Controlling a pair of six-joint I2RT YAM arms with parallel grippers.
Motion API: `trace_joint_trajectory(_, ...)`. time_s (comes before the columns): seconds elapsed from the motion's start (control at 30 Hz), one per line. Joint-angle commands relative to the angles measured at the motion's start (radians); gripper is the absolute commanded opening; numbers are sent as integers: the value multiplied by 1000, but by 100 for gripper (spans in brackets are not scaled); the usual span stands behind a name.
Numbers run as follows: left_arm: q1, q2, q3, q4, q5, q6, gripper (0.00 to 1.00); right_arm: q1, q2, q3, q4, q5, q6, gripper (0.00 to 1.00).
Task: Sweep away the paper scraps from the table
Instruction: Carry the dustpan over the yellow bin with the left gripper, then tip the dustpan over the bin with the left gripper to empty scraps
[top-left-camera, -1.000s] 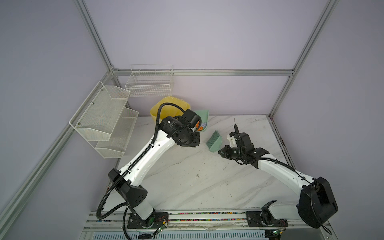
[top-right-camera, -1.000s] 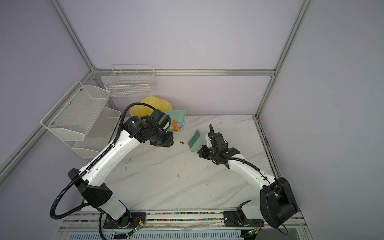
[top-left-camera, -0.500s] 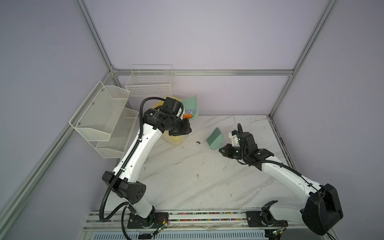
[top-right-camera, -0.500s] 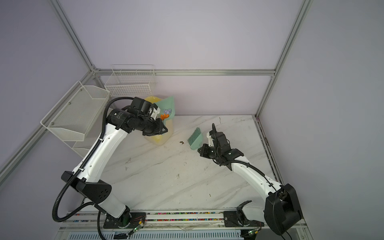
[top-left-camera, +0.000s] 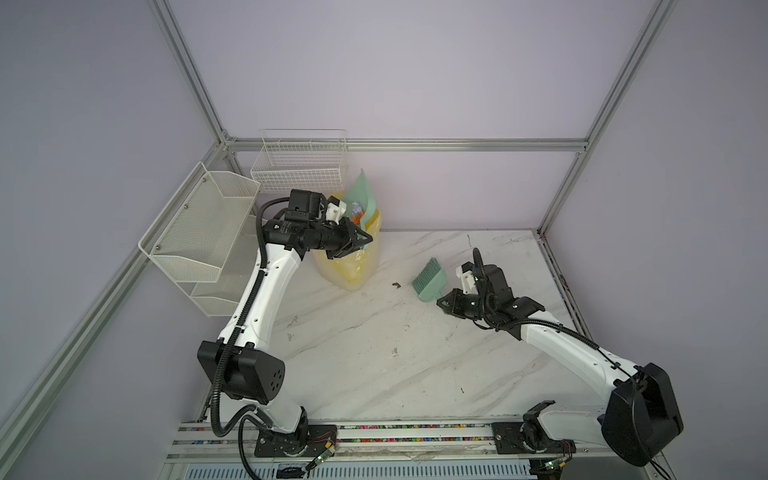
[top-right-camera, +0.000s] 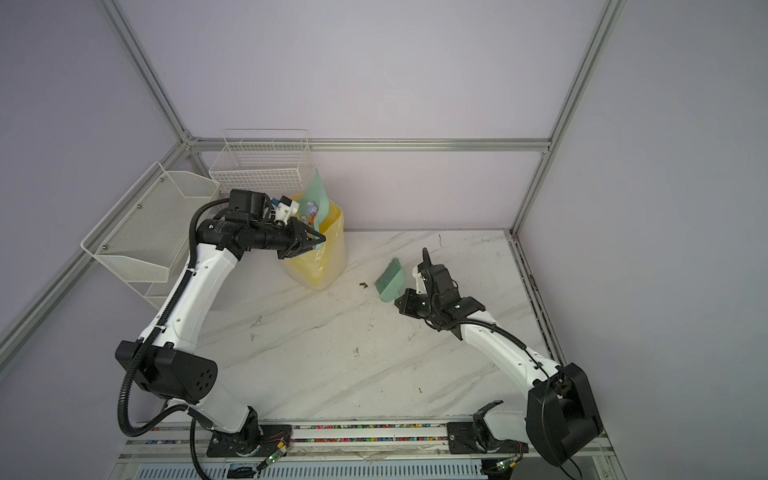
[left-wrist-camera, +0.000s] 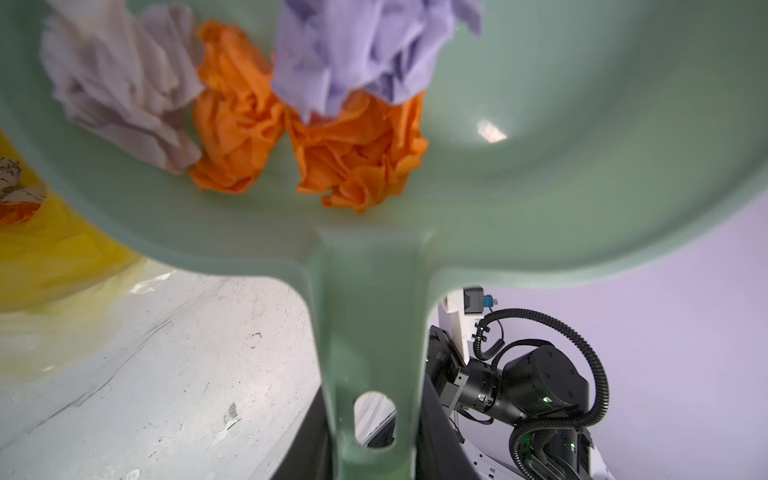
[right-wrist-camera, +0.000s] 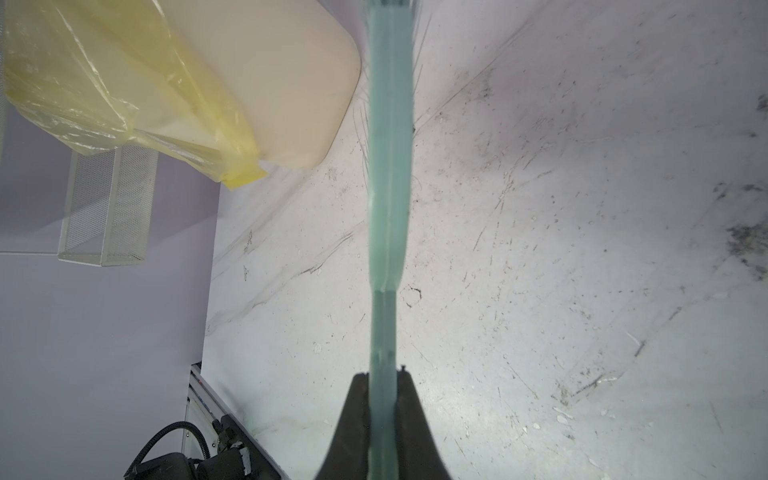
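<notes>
The paper scraps (left-wrist-camera: 357, 162), orange and lilac wads, lie heaped in a pale green dustpan (left-wrist-camera: 540, 124). My left gripper (left-wrist-camera: 374, 457) is shut on the dustpan's handle, with dark jaws on either side of it. In both top views the dustpan (top-left-camera: 360, 195) (top-right-camera: 318, 195) stands tilted steeply above the yellow-bagged bin (top-left-camera: 353, 266), scraps (top-left-camera: 356, 212) at its lower end, left gripper (top-left-camera: 365, 241) beside the bin's rim. My right gripper (right-wrist-camera: 384, 399) is shut on a green brush (right-wrist-camera: 388, 208), held over the table (top-left-camera: 374, 353) right of the bin; brush (top-left-camera: 430, 280), right gripper (top-left-camera: 442, 300).
A small dark speck (top-left-camera: 395, 284) lies on the table between bin and brush. White mesh shelves (top-left-camera: 199, 232) and a wire basket (top-left-camera: 299, 166) hang on the left and back walls near the bin. Some scraps (left-wrist-camera: 16, 195) show inside the yellow bag.
My left arm has lifted the dustpan a little higher, carried it left and back over the bin, and tipped it steeply. The right arm with the brush has barely shifted.
</notes>
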Motion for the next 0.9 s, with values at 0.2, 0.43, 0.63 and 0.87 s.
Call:
trace_joint_trajectory(0.2,62,-35,-95,216,199,-107,0,-5,26,27,23,-5,4,0)
trace_joint_trajectory(0.43,94,-48,-206,363,319,-200,0,-4,32,33,22,-7,2,0)
trace_joint_trajectory(0.63,137,-94,-377,706,432,-431,0,-5,32,31,24,-7,3,0)
trace_joint_trajectory(0.87,151,-100,-412,811,483,-506,0,-5,28,34,25,-10,7,0)
